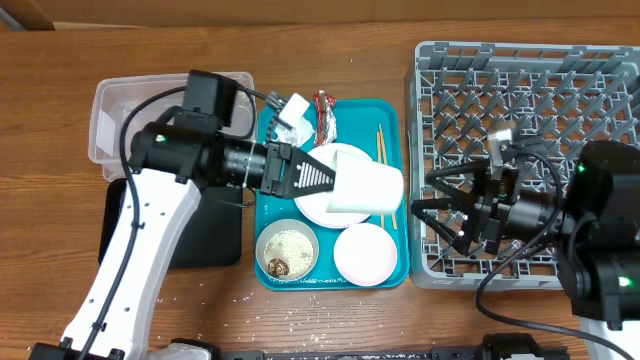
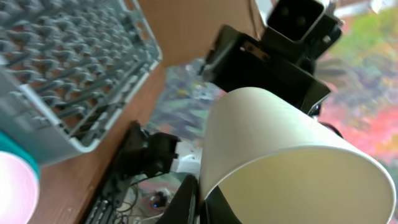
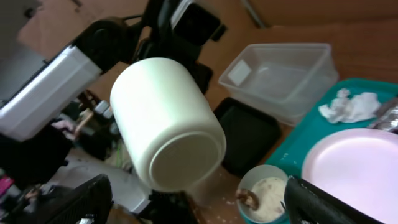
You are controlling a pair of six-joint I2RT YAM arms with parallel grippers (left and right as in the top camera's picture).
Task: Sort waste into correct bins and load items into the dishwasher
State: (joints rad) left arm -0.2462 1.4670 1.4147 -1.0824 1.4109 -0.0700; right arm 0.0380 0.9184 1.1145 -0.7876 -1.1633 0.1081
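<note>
Left end effector (image 1: 330,184) clamps the white cup (image 1: 368,188); right end effector (image 1: 422,190), fingers apart, near it

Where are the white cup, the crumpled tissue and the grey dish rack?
white cup (image 1: 368,188): overhead view, on its side wall.
crumpled tissue (image 3: 349,106): right wrist view, on its middle.
grey dish rack (image 1: 560,95): overhead view, on its bare peg grid.

White cup (image 1: 365,188), teal tray (image 1: 392,118), grey grid-patterned rack (image 1: 530,90) — wrapper (image 1: 323,115) red-and-silver.
</note>
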